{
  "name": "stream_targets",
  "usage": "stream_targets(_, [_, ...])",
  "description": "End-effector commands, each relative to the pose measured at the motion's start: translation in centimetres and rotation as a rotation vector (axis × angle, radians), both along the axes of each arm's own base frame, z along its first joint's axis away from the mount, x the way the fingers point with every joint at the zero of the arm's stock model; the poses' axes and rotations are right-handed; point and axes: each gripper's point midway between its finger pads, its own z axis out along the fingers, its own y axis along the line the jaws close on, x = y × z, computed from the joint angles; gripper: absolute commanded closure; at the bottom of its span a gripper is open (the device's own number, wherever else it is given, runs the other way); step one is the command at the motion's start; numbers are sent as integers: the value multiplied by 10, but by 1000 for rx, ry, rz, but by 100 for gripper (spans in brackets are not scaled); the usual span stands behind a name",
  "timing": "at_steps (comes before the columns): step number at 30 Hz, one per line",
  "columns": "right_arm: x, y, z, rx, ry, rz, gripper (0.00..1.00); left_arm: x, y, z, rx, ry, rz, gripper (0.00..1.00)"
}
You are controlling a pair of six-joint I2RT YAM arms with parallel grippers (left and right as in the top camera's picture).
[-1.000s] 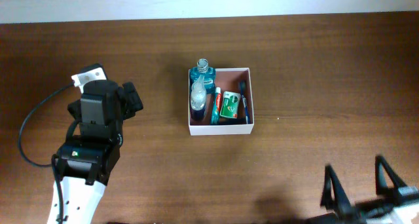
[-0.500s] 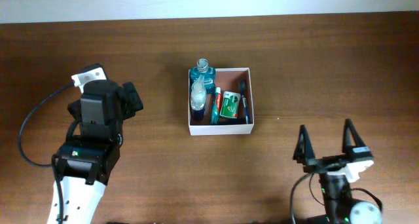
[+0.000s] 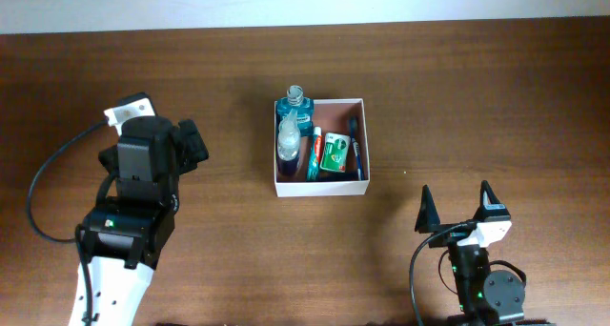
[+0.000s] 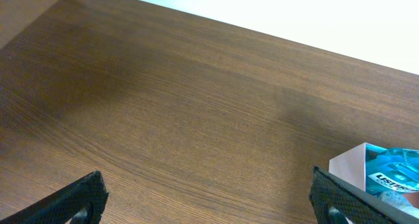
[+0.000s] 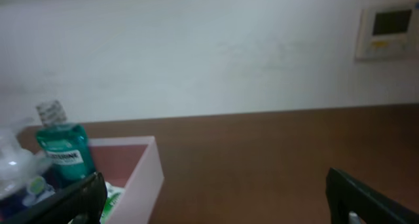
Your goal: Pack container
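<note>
**Step in hand.** The container point(image 3: 320, 187) sits near the centre of the bench point(image 3: 477, 97). It holds:

- a teal mouthwash bottle point(image 3: 295, 110) in the 11 o'clock corner
- a small clear bottle point(image 3: 287, 137) just beside the mouthwash bottle, at its 6 o'clock
- a toothpaste tube point(image 3: 312, 157)
- a green box point(image 3: 334, 152)
- a dark toothbrush point(image 3: 356, 147) along the 3 o'clock wall

No loose toiletry shows on the bench in any view. Judged from this, loading is at or near its end.

**Next move.** This is likely to be parking both arms well clear of the container. Any approach must avoid the thin white walls, which would shift easily if nudged.

**Left end effector** point(image 4: 206, 191)**.** It lies at 9 o'clock of the container, well apart from it. The fingers are spread wide in the wrist view, with only bare bench between them. It holds and touches nothing.

**Right end effector** point(image 3: 456, 207)**.** It lies at 5 o'clock of the container, near the 6 o'clock bench edge. The fingers are spread wide, with nothing between them. It is apart from the container, whose near corner shows at 8 o'clock in its wrist view
</note>
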Motion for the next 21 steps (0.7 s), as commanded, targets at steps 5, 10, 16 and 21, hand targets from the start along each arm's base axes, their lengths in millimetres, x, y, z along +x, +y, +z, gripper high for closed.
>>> stream_targets(5, [0, -7, -30, -88, 115, -28, 1, 1, 3, 2, 12, -4, 9, 1])
stream_targets(10, [0, -6, -30, -130, 111, -24, 1, 1, 3, 2, 12, -4, 9, 1])
stream_targets(16, [0, -6, -30, -130, 111, -24, 1, 1, 3, 2, 12, -4, 9, 1])
stream_targets(21, [0, -6, -30, -130, 111, -23, 1, 1, 3, 2, 12, -4, 9, 1])
